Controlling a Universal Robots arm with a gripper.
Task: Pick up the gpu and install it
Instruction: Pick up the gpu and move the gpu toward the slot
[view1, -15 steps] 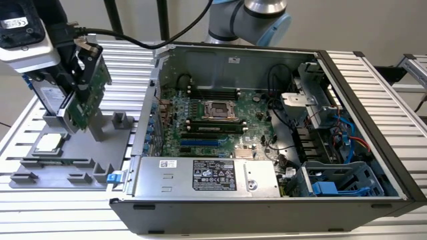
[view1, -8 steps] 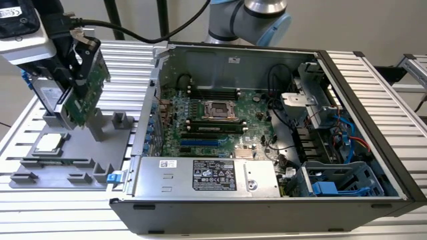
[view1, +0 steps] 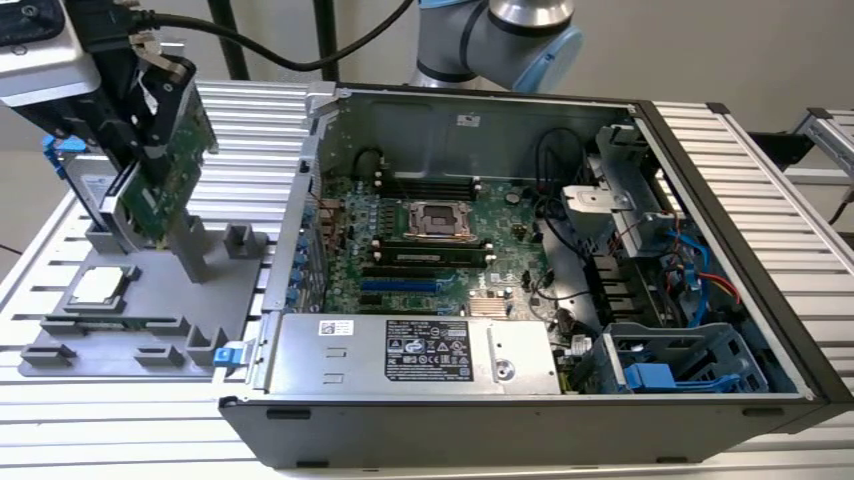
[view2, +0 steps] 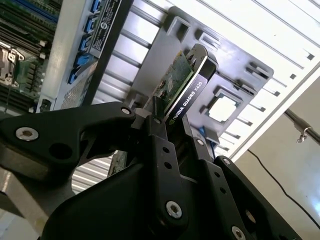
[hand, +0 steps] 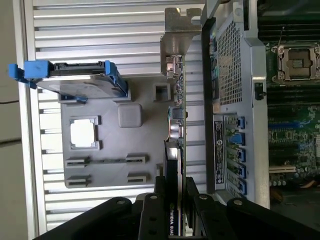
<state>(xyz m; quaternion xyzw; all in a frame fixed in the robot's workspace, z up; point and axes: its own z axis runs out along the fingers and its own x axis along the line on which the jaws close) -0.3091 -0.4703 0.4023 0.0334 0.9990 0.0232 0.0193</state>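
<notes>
Clamping the gpu (hand: 176, 125), pincer (hand: 175, 200) hangs above slatted table (hand: 100, 30).

White lettering runs along the black cooler edge of the thin, flat gpu (view2: 187, 97) (hand: 172, 170) with the green board, in both wrist views. The silver metal power supply box (view1: 527, 355) carries a black printed label (view1: 427, 350) and a small white sticker (view1: 336, 327). A dark label strip (hand: 218, 137) stands on the grey computer case's rear panel (hand: 225, 60).
</notes>
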